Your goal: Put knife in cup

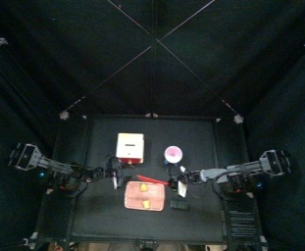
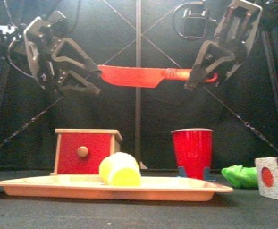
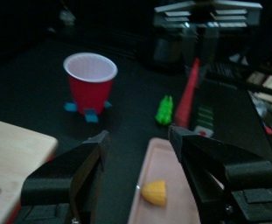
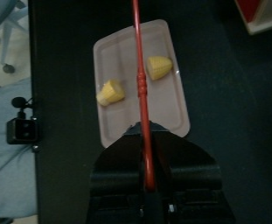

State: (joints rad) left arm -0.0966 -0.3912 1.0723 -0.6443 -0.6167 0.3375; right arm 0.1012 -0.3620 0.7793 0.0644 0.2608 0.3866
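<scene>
Knife point(image 2: 138, 75) hangs level, high above the table point(image 2: 129, 210) — we see the right pincer point(image 2: 205, 73) clenched on one end, while the left pincer point(image 2: 91, 82) stands released just beside the other end. Below, the cup point(image 2: 192, 152) sits upright by the tray point(image 2: 57, 186).

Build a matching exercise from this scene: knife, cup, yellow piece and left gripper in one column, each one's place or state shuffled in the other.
Things:
1. knife
2. cup
3. yellow piece
4. left gripper

Places or states:
A. lying on the tray
B. open, holding nothing
C. held in the air by the right gripper
D. standing upright on the table

Pairs: 1-C, 2-D, 3-A, 4-B
</scene>
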